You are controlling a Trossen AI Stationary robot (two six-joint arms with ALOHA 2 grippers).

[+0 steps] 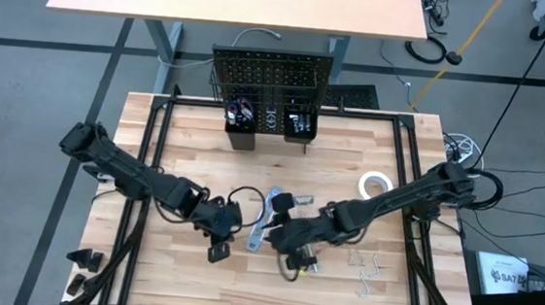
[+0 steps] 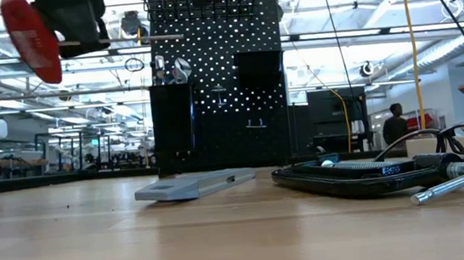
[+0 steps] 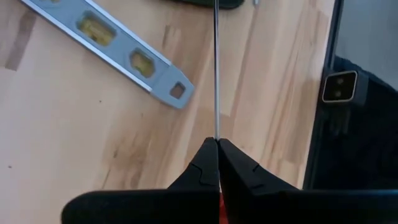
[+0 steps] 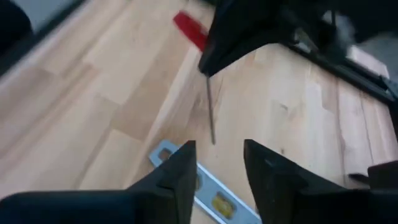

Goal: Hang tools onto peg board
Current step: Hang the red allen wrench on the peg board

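Left gripper (image 3: pixel 217 146): your fingers are pressed together on the screwdriver (image 3: pixel 216 68); its thin shaft runs straight out from the tips, and a sliver of red handle shows between the fingers behind them.
Level (image 3: pixel 109 40): flat on the table (image 3: pixel 74 124), past your left fingertips and off to one side of the shaft, not touching it.
Right gripper (image 4: pixel 217 165): your fingers stand apart with nothing between them; the screwdriver shaft's end lies just past the tips.
Clamp (image 2: pixel 373 176): lying on the table beside the level.
Tape (image 1: pixel 376 185): on the table, well clear of both grippers.
Peg board (image 1: pixel 271 73): upright at the table's far edge, two bins (image 1: pixel 240 116) on its lower part with tools in them.
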